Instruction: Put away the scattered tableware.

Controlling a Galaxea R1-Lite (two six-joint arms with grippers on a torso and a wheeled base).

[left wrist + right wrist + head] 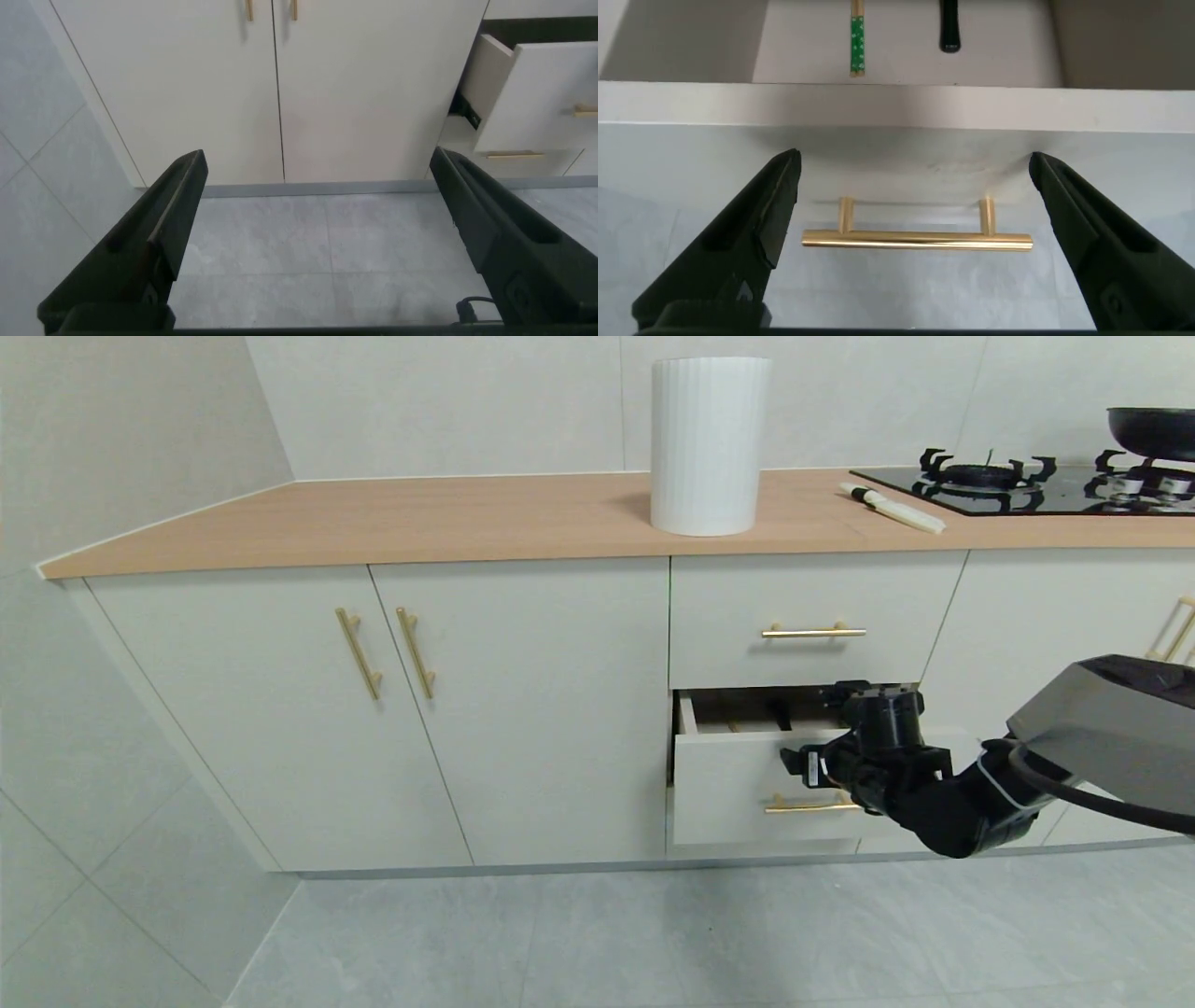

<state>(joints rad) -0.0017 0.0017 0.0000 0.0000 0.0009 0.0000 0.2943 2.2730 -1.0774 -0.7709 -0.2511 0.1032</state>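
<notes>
Low in the kitchen cabinets, the right gripper (913,163) is facing the half-open drawer (728,784) holding a chopstick (857,37), fingers spread wide, with the gold handle (917,240) lying crosswise just ahead of them.

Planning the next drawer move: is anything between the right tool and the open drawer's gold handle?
Nothing visible does. The right tool is open and faces the gold handle directly; no object lies between them.
</notes>
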